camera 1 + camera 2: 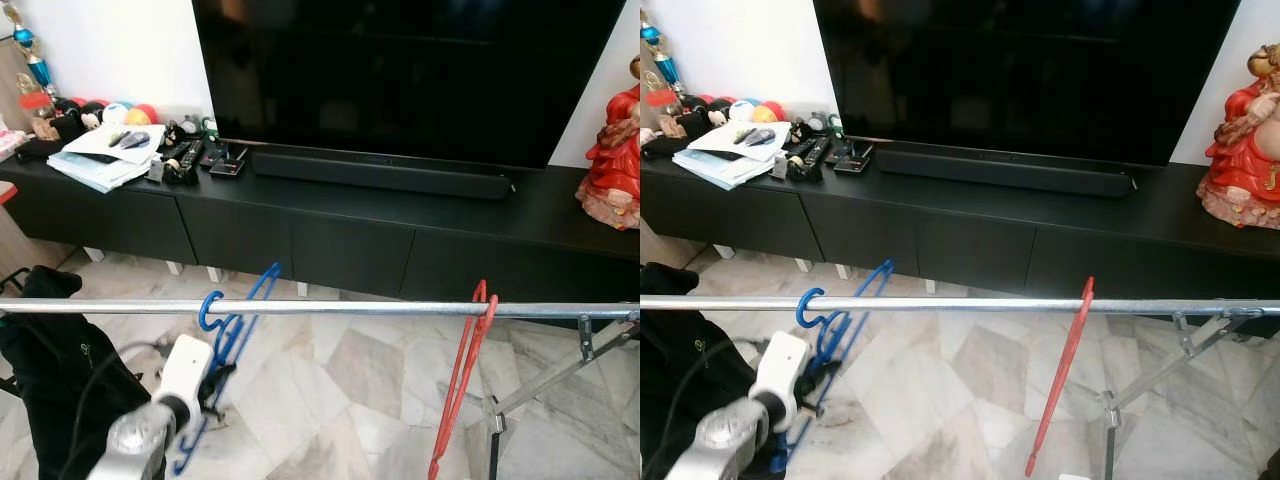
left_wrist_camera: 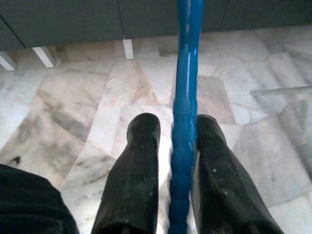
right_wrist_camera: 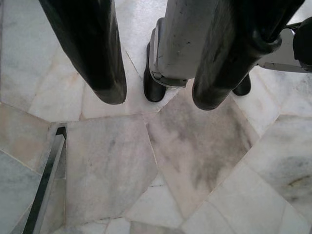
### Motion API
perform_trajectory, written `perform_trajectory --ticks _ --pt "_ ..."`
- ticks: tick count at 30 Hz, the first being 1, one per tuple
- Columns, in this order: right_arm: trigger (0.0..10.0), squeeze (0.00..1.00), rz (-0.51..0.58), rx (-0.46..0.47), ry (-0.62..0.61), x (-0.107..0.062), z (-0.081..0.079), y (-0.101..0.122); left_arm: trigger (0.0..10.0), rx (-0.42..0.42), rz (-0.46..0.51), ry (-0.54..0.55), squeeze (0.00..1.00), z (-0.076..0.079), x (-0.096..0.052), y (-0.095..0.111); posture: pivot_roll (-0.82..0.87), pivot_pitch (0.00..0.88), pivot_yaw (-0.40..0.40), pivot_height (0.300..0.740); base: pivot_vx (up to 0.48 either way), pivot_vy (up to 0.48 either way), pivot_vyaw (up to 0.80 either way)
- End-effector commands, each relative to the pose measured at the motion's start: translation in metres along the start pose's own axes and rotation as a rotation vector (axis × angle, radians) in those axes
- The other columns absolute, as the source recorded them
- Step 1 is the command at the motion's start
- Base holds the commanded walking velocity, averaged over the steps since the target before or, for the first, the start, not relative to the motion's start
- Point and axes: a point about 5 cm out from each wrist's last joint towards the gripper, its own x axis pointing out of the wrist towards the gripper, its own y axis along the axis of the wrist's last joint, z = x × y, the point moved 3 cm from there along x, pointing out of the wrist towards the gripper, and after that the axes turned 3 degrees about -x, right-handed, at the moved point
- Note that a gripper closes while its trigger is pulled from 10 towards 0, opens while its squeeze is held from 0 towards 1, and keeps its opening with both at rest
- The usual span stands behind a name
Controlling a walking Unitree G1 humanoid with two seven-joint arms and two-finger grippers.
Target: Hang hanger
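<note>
Blue hanger [image 1: 232, 330] has its hook over the rail [image 1: 350, 309] at my left end, and I've got the left gripper [image 2: 176, 146] around a straight blue bar w/ jaws narrow: one finger touches the plastic, the other shows a thin gap, so grip looks loose or just letting go. Thin stiff plastic, prob light and slick, will swing on the hook, so I'd hold on that straight bar, not the hook. Right gripper [image 3: 156, 97] hangs idle over the marble floor [image 3: 185, 161], jaws apart, nothing in them; red hanger [image 1: 462, 380] sits further right on same rail.
</note>
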Motion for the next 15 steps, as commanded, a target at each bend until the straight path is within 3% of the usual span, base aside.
perform_trajectory --ticks 1,9,10,15 --pt "10.0 0.0 -0.022 0.007 0.001 -0.001 0.0 -0.006 10.0 -0.02 0.054 -0.015 1.0 0.0 -0.002 0.013 0.0 0.048 0.018 0.74 0.0 0.0 0.0" --pt "10.0 0.0 -0.027 0.007 0.002 -0.001 0.0 -0.009 10.0 -0.074 0.155 -0.049 1.0 0.007 -0.017 0.025 0.0 0.049 0.021 0.74 0.0 0.0 0.0" --pt "10.0 0.0 -0.028 0.007 0.003 -0.002 0.0 -0.01 10.0 -0.103 0.189 -0.094 1.0 0.013 -0.025 0.032 0.0 0.049 0.021 0.74 0.0 0.0 0.0" --pt "10.0 0.0 -0.028 0.007 0.002 -0.002 0.001 -0.01 10.0 -0.136 0.199 -0.141 1.0 0.017 -0.035 0.036 0.0 0.048 0.021 0.74 0.0 0.0 0.0"
